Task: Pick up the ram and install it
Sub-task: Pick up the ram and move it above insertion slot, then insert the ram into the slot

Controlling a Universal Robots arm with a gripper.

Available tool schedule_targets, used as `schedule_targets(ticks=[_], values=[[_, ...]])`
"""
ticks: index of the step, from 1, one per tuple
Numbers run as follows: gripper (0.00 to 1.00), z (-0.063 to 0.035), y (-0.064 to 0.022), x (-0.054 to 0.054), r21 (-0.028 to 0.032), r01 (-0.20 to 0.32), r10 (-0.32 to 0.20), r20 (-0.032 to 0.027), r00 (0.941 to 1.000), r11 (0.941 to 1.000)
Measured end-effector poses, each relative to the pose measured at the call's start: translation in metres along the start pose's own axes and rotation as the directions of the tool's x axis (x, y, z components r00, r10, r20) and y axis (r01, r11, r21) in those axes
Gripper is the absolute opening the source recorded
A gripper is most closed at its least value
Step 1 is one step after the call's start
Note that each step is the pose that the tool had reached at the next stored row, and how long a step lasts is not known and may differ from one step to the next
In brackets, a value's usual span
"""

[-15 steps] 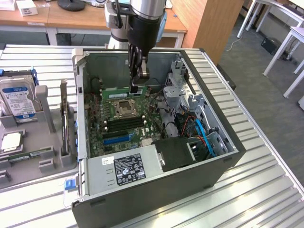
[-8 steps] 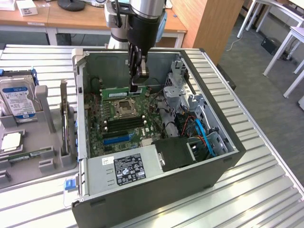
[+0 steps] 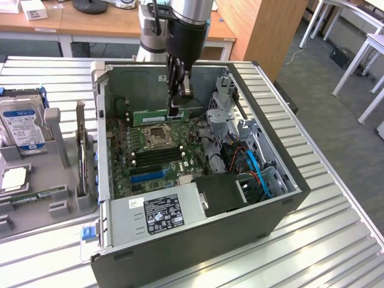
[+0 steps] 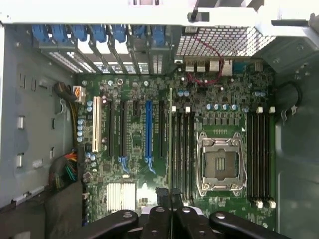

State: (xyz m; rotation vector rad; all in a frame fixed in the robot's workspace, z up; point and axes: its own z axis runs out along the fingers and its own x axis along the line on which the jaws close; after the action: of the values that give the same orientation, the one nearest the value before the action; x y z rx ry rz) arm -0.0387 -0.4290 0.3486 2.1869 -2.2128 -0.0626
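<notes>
My gripper (image 3: 175,109) hangs inside the open computer case (image 3: 288,198), shut on the ram (image 3: 153,114). The ram is a long thin green stick held level above the far part of the motherboard (image 3: 129,180). It hovers just beyond the CPU socket (image 3: 157,136) and the black memory slots (image 3: 157,157). In the wrist view the ram (image 4: 171,129) shows edge-on as a thin line running out from my gripper (image 4: 170,195). There it lies beside the row of memory slots (image 4: 183,149) next to the CPU socket (image 4: 221,164).
A grey tray (image 3: 60,129) at the exterior view's left holds a silver hard drive (image 3: 21,126) and a square CPU chip (image 3: 13,179). Inside the case are the power supply (image 3: 162,213), a metal drive cage (image 3: 225,111) and blue cables (image 3: 255,168).
</notes>
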Motion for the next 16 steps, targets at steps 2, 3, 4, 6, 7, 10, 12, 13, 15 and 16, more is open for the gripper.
schedule_targets(ticks=[2,3,4,6,7,10,12,13,15,16], values=[[0.12,-0.0001,-0.0023,0.0,0.0,0.0,0.0,-0.0001,1.0,1.0],[0.12,-0.0001,-0.0027,0.0,0.0,0.0,0.0,0.0,1.0,1.0],[0.12,-0.0001,-0.0033,-0.0001,0.0,0.0,0.0,0.0001,1.0,1.0],[0.12,-0.0002,-0.0064,-0.0001,0.0,0.0,0.0,0.0,1.0,1.0],[0.12,-0.0003,-0.0085,-0.0002,0.0,0.0,0.0,0.0,1.0,1.0],[0.12,-0.0004,-0.0114,-0.0001,0.0,0.0,0.0,0.0,1.0,1.0],[0.12,-0.0004,-0.0114,-0.0001,0.0,0.0,0.0,0.0001,1.0,1.0],[0.12,-0.0003,-0.0114,-0.0008,0.0,0.0,0.0,0.0002,1.0,1.0],[0.12,-0.0001,-0.0114,-0.0035,-0.0001,0.0,0.0,0.0001,1.0,1.0],[0.12,0.0001,-0.0114,-0.0047,-0.0001,0.0,0.0,0.0001,1.0,1.0]])
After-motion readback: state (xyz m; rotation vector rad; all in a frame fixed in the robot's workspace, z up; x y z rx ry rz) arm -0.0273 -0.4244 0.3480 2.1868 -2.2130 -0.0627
